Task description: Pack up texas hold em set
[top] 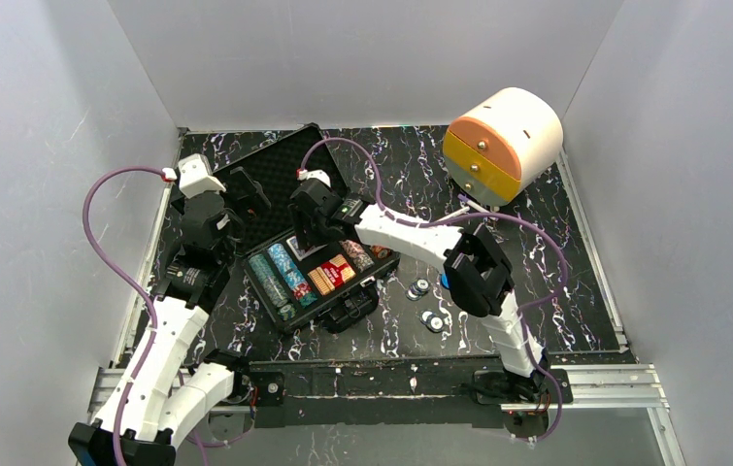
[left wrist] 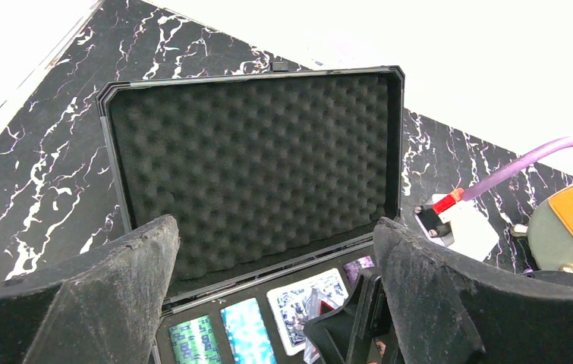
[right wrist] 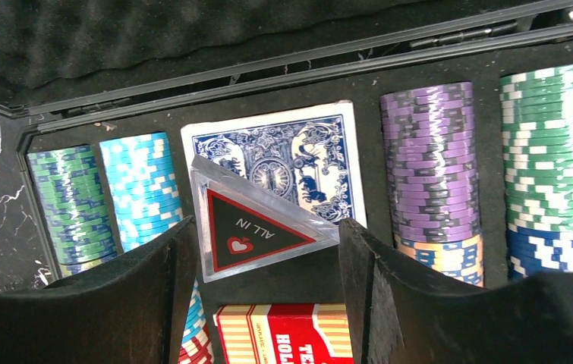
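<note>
One black case (top: 328,309) lay open on the marbled table (top: 576,272) as I watched, its lid (left wrist: 253,152) lined with egg-crate foam. Rows of chips (right wrist: 431,152) stood on edge in the tray. Green and light blue were at one end, with purple over orange and green over dark blue at the other. Between them lay a blue-backed card deck (right wrist: 298,152) and a red box (right wrist: 283,337) whose cut-off lettering I read as "TEX" and "HOL". My left claw (left wrist: 275,224) hung spread wide in front of the lid, gripping nothing. My right claw (right wrist: 266,235), partly closed over the tray, pinched a clear triangular marker (right wrist: 245,227) printed "ALL IN" just above the deck. Some loose chips (top: 422,288) sat on the table beside the case.
</note>
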Available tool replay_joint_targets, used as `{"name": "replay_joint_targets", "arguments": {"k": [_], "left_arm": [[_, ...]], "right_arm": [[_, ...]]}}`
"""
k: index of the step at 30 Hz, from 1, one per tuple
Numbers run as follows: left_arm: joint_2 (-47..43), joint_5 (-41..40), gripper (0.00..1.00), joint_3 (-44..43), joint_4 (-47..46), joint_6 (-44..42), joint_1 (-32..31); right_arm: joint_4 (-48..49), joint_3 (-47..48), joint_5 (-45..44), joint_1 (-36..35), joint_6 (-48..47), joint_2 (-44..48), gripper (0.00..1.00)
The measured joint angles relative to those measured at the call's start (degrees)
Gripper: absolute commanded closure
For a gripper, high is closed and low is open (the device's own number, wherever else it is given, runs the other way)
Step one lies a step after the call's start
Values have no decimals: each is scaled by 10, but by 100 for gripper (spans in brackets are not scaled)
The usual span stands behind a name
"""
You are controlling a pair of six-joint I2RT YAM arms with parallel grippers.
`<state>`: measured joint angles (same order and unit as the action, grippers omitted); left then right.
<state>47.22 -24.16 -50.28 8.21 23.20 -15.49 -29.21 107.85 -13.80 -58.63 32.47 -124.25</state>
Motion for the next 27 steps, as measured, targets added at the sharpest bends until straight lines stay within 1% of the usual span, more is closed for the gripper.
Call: {"name": "replay_joint_targets", "arguments": {"k": [6, 14, 24, 27], "left_arm": [[0, 0, 2, 0, 0, 0, 0], [0, 0, 2, 0, 0, 0, 0], [0, 0, 2, 1, 0, 0, 1], [0, 0, 2, 1, 0, 0, 1]], "right_arm": [[-12, 9, -6, 1, -14, -2, 45], [-22, 49, -7, 1, -28, -41, 44], [-51, 85, -8, 1, -24, -61, 37], [-71, 108, -11, 1, -20, -71, 32]]}}
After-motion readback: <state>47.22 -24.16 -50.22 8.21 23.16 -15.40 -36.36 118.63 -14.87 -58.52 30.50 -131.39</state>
